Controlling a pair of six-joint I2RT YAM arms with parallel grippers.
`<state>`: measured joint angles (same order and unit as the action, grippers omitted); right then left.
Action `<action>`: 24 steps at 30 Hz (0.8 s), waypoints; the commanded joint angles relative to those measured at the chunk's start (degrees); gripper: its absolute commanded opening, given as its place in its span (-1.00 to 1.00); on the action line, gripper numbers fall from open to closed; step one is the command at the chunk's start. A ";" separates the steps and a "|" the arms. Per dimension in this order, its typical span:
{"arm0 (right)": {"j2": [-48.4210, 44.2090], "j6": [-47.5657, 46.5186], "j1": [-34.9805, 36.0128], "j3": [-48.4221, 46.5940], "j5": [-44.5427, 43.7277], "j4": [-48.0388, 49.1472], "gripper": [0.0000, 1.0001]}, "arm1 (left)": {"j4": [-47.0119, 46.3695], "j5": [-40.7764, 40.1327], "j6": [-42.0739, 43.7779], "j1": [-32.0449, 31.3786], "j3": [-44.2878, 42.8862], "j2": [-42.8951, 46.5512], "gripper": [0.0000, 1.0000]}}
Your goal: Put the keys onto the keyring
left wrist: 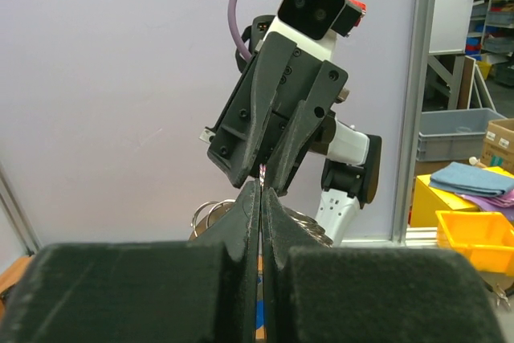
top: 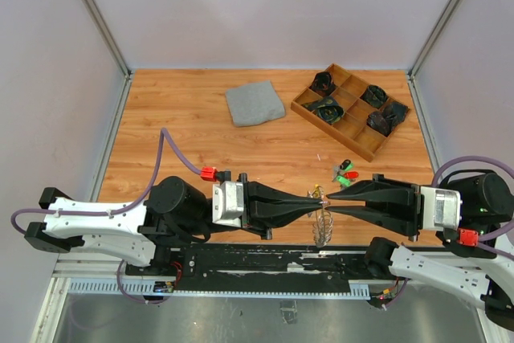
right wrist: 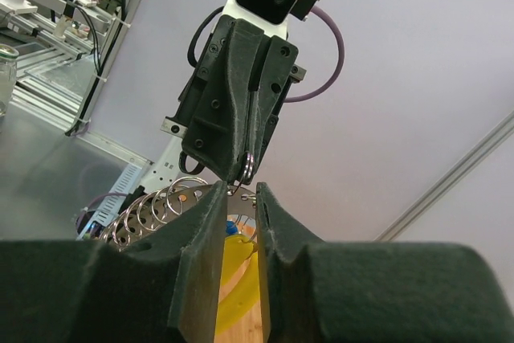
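The two grippers meet tip to tip above the table's near edge. My left gripper (top: 316, 197) (left wrist: 263, 185) is shut, pinching a small silvery loop (right wrist: 250, 168) of the keyring at its tips. The rest of the keyring (top: 324, 226) (right wrist: 152, 210) (left wrist: 210, 213) hangs below as a coil of metal loops. My right gripper (top: 329, 196) (right wrist: 241, 194) faces it, its jaws a little apart with a yellow key (right wrist: 237, 271) showing beyond them. A bit of blue (right wrist: 233, 230) shows just above the yellow. A green key (top: 343, 177) and a red key (top: 351, 174) lie on the table behind the grippers.
A folded grey cloth (top: 254, 104) lies at the back middle. A wooden tray (top: 363, 144) with compartments holding dark bundles stands at the back right. Grey walls close in the wooden table (top: 185, 130) on three sides.
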<state>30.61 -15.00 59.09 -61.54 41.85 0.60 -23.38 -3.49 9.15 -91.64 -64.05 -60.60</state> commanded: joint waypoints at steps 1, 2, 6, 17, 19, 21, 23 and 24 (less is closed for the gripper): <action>0.23 0.99 -0.20 0.43 1.38 2.11 -0.59 | -1.89 0.06 0.34 -0.13 -1.65 0.10 -0.99; 0.26 1.02 -0.17 0.45 1.48 2.23 -0.59 | -1.87 0.06 0.36 -0.12 -1.72 0.01 -0.99; 0.42 1.23 -0.20 0.42 1.75 2.38 -0.63 | -1.55 -0.09 0.50 -0.13 -1.86 -0.18 -0.99; 0.71 1.28 -0.20 0.18 2.18 1.80 -0.65 | -0.88 -0.14 0.48 -0.13 -2.40 -0.75 -0.99; 0.83 1.29 -0.19 0.27 2.19 1.78 -0.67 | -0.80 -0.04 0.46 -0.19 -2.51 -0.75 -0.99; 0.94 1.34 -0.20 0.20 2.23 1.73 -0.71 | -0.71 -0.07 0.47 -0.12 -2.58 -0.79 -0.99; 1.02 1.11 -0.20 0.03 2.20 1.35 -0.79 | -0.58 -0.04 0.51 -0.19 -2.59 -0.83 -0.99; 1.03 0.89 -0.20 -0.13 2.00 0.86 -0.85 | -0.56 -0.03 0.46 -0.13 -2.54 -0.75 -0.99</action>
<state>31.03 -14.70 59.09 -61.43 43.42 0.97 -23.00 -3.75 9.19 -91.64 -64.29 -61.08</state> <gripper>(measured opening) 0.117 0.012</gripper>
